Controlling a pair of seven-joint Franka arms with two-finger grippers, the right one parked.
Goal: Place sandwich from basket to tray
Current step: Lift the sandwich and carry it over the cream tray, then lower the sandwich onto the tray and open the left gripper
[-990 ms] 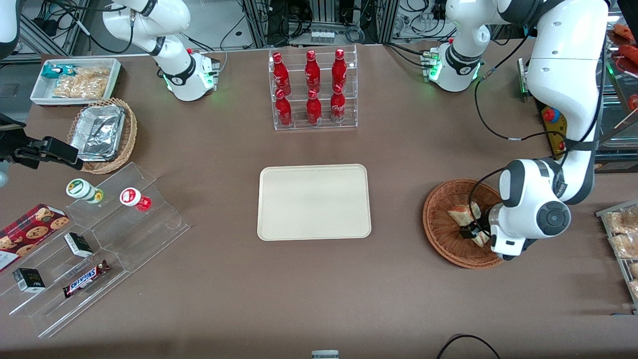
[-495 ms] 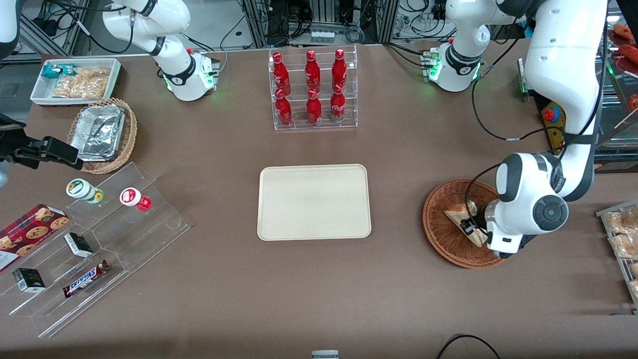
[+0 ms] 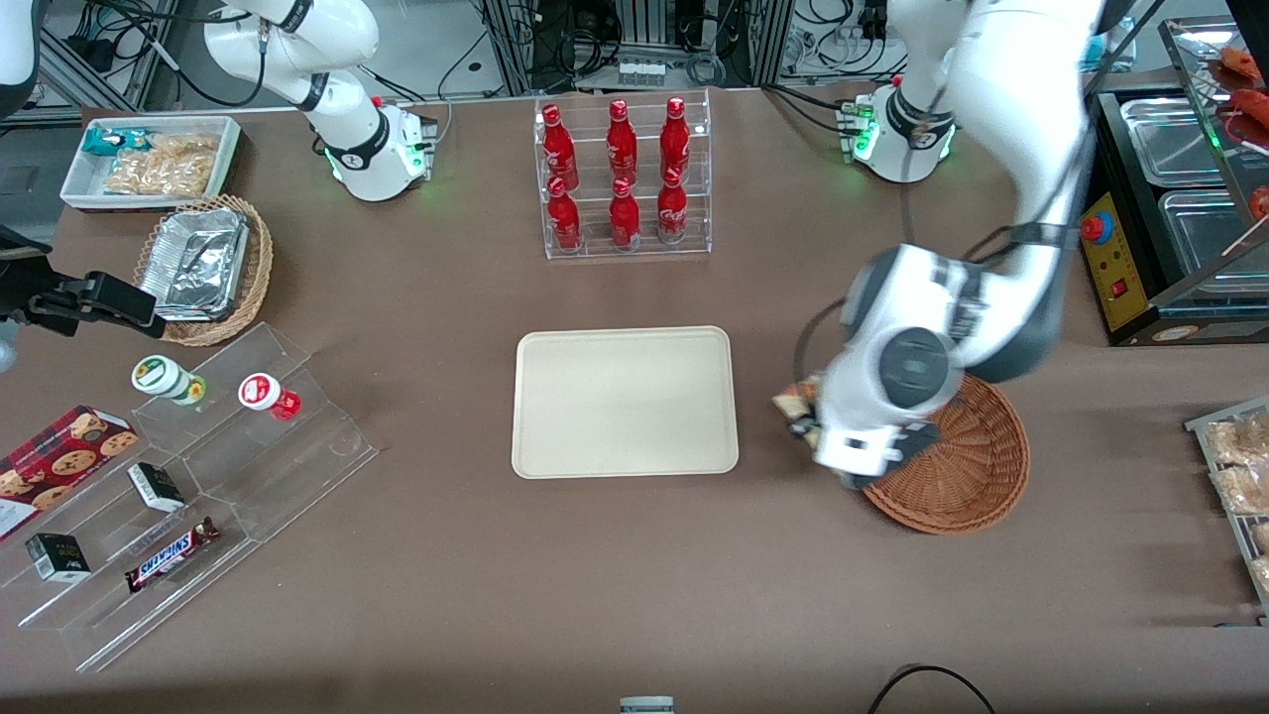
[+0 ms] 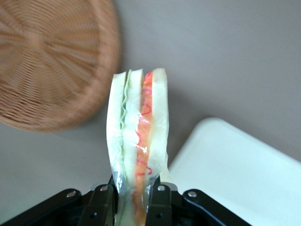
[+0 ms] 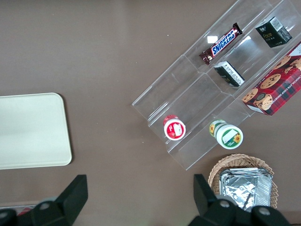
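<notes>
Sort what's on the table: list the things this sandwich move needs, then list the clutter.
Needed:
sandwich, shut in the gripper, between basket and tray
basket
tray

Clutter:
bottle rack
foil containers
snack bin
acrylic steps with Snickers bar
cookie box

I see a clear rack of red bottles (image 3: 623, 178) at the table's back edge. Toward the parked arm's end lie a foil-filled tan basket (image 3: 206, 266) and a stepped acrylic stand (image 3: 198, 486) with snacks.
</notes>
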